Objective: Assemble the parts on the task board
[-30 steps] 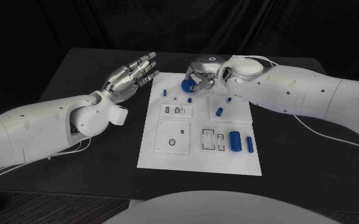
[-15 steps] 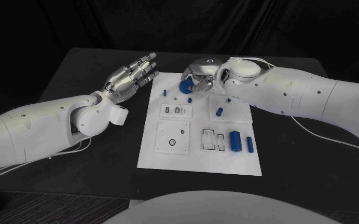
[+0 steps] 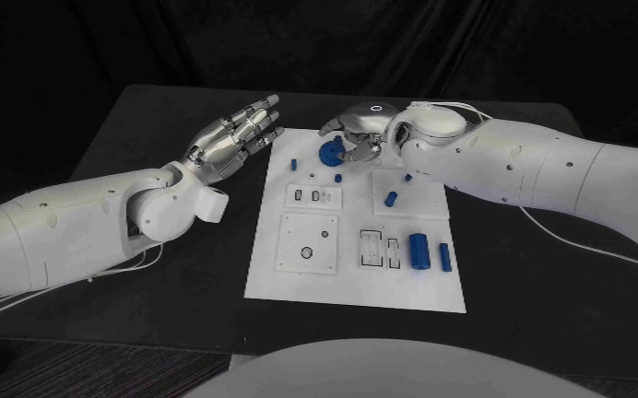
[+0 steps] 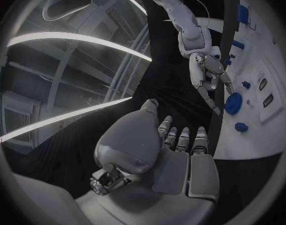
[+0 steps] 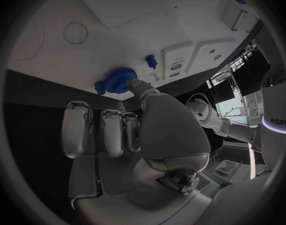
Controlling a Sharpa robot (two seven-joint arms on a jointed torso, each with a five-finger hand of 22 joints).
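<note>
We saw the right hand (image 3: 357, 133) over the board's (image 3: 357, 287) far end, one fingertip touching the blue gear (image 3: 331, 153) beneath, gripping nothing. The left hand (image 3: 237, 137) hovered open, fingers extended, off the board's side.

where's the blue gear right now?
In the head view the blue gear sits at the far end of the task board, right at the right hand; the right wrist view shows a fingertip touching it.
</note>
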